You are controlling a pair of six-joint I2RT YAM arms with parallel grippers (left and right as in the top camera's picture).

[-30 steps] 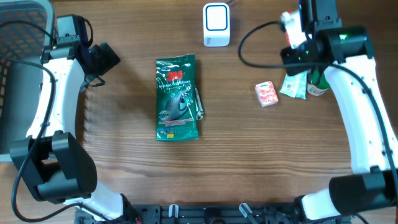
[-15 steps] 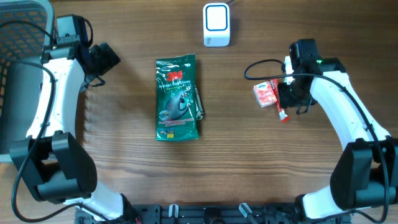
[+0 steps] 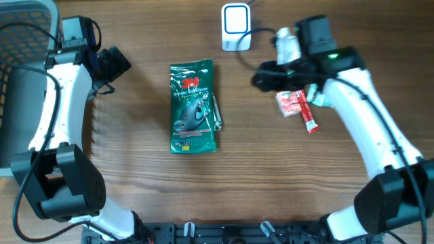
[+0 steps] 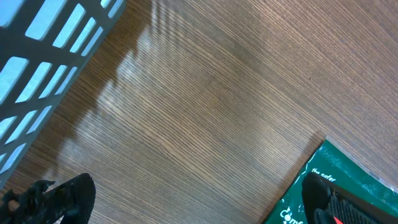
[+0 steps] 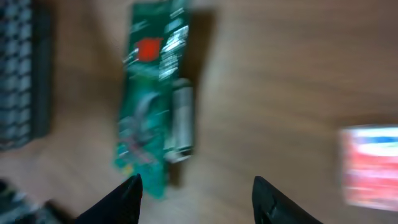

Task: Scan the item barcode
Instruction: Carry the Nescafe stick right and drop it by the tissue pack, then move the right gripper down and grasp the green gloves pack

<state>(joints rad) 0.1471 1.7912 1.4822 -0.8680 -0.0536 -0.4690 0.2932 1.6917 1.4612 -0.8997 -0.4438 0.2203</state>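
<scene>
Left gripper (image 4: 189,202) spread wide, empty. Right gripper (image 5: 199,199) parted, nothing held, poised between green bag (image 3: 194,108) and red box (image 3: 289,103).

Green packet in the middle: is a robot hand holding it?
No, the green packet lies flat on the table, with nothing gripping it.

bench (image 3: 135,196) – matt wood, fine grain. green pouch (image 3: 193,108) – glossy plastic film. scanner (image 3: 236,26) at 12 o'clock: smooth white plastic.

One green pouch (image 3: 193,108), one scanner (image 3: 236,26), one pink box (image 3: 289,104), one red stick (image 3: 310,121).
</scene>
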